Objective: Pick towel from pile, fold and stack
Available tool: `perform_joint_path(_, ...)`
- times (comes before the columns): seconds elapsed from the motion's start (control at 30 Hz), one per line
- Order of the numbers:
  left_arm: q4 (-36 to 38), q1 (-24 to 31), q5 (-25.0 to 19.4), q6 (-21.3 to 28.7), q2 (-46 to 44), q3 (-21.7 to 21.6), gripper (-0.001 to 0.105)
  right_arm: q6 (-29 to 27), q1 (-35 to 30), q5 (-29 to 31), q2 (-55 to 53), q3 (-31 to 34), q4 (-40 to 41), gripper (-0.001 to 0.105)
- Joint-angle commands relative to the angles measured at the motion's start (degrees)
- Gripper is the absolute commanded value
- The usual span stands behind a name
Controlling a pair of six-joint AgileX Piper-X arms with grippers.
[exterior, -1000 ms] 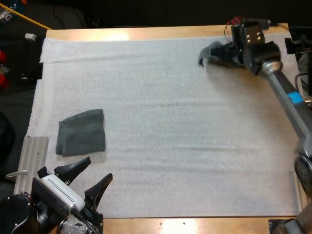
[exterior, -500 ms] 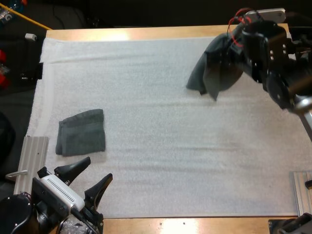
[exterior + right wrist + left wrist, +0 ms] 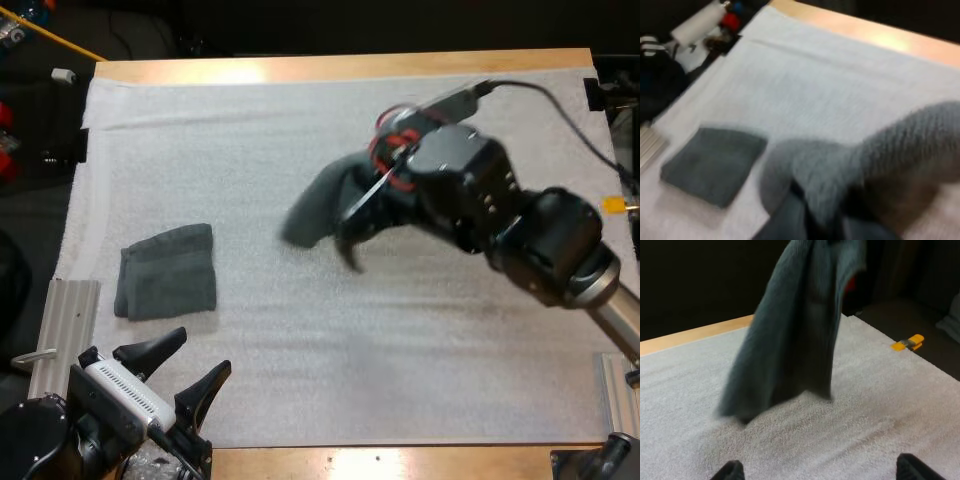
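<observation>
Right claw (image 3: 372, 205) mid-frame clamped on hanging towel (image 3: 318, 208) over white mat (image 3: 300, 120), folded towel (image 3: 166, 272) at left, left claw (image 3: 203, 350) spread wide at lower left

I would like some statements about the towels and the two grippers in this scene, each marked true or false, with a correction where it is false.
1. The right gripper holds a dark grey-green towel that hangs over the white mat. True.
2. The left gripper is shut on a towel. False: it is open and empty, at the mat's near edge.
3. A folded dark grey-green towel lies flat on the mat's left side. True.
4. The held towel rests on top of the folded one. False: they are well apart.
</observation>
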Motion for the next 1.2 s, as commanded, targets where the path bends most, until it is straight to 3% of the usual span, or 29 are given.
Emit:
perform_joint_path(0.0,-0.2,-0.3,0.3,-0.5,0.2,-0.3,0.059,-0.7,-0.4,0.1,-0.2,1.8,1.0,0.000)
perform_joint_path(0.27,-0.2,-0.3,0.3,-0.5,0.2,-0.3,0.059,-0.7,-7.7,0.1,2.0,22.2,1.3,0.000)
perform_joint_path(0.37,-0.2,-0.3,0.3,-0.5,0.2,-0.3,0.059,-0.7,-11.3,0.2,3.1,26.2,2.1,0.000)
perform_joint_path(0.73,-0.2,-0.3,0.3,-0.5,0.2,-0.3,0.059,-2.2,-24.3,1.6,3.2,25.8,-0.9,0.001)
perform_joint_path(0.83,-0.2,-0.3,0.3,-0.5,0.2,-0.3,0.059,-4.6,-26.4,0.5,3.2,25.8,-2.0,0.018)
perform_joint_path(0.97,-0.2,-0.3,0.3,-0.5,0.2,-0.3,0.059,-4.9,-27.7,0.5,3.2,24.9,-2.6,0.066)
perform_joint_path(1.0,-0.2,-0.3,0.3,-0.5,0.2,-0.3,0.059,-4.8,-27.8,0.6,3.2,24.4,-2.3,0.074)
perform_joint_path(1.07,-0.2,-0.3,0.3,-0.5,0.2,-0.3,0.059,-4.6,-27.8,0.9,3.1,22.9,0.0,0.076)
perform_joint_path(1.17,-0.2,-0.3,0.3,-0.5,0.2,-0.3,0.059,-3.3,-27.6,0.7,2.1,21.3,4.4,0.068)
